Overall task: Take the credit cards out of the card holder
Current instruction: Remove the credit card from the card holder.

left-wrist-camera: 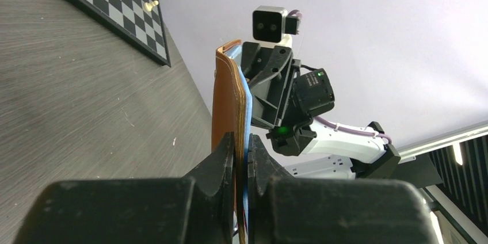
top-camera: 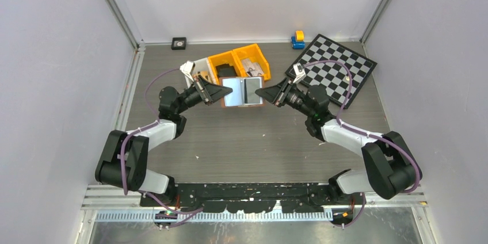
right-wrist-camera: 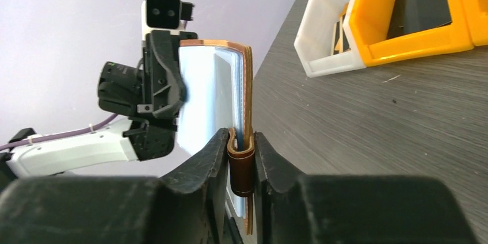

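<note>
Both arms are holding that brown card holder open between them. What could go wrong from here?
1. The right gripper pinches only the side edge of the card holder, so it may slip off.
2. The left gripper clamps the opposite edge, so neither gripper is free to empty the holder. Releasing either side could let it flop shut.

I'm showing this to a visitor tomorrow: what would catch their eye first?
The card holder, spread open with its pale blue inside showing, is clamped between the left gripper and right gripper at mid-table. Behind it stand yellow bins; a checkerboard lies far right.
</note>
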Motion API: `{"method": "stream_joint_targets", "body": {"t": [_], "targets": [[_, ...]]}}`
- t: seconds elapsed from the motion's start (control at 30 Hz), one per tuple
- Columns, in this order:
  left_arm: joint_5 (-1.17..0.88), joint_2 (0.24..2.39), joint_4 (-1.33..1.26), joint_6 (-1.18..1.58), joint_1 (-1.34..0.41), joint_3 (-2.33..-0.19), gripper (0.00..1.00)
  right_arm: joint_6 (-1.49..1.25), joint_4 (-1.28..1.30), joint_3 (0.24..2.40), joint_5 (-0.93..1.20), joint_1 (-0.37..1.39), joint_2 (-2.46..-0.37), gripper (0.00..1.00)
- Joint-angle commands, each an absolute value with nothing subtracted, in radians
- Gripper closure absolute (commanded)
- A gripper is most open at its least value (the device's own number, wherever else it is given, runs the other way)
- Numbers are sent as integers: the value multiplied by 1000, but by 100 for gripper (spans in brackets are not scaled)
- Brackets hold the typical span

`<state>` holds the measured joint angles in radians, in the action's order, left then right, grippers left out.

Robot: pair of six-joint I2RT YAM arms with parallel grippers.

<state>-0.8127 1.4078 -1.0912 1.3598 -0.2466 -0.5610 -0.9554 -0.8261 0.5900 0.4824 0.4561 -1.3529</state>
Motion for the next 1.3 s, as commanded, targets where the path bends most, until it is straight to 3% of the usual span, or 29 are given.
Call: {"method": "stream_joint_targets", "body": {"t": [0.0,0.37,0.5,0.67,0.77,0.9,1.0,1.07,1.27], "targets": [[-823,1428,-1183,1368,-249,-599,100,-970,-920,579,505,450,-1339,79],[-814,1474,-1127,1349,-247,-602,100,-974,-901,590,501,447,-1338,99],[-751,1422,-929,1241,-238,-585,86,-948,-813,592,449,444,-1322,100],[-581,1267,-372,936,-233,-656,64,-890,-679,601,362,441,-1293,100],[-486,1180,-170,819,-234,-706,61,-866,-624,608,321,440,-1284,100],[-423,1073,-188,798,-255,-672,56,-865,-610,623,335,441,-1295,99],[-434,1034,-263,784,-317,-655,56,-879,-642,630,375,442,-1314,99],[-446,1037,-288,747,-379,-671,65,-891,-669,628,401,441,-1326,99],[-546,1165,-306,717,-477,-749,75,-916,-720,623,439,441,-1333,99]]}}
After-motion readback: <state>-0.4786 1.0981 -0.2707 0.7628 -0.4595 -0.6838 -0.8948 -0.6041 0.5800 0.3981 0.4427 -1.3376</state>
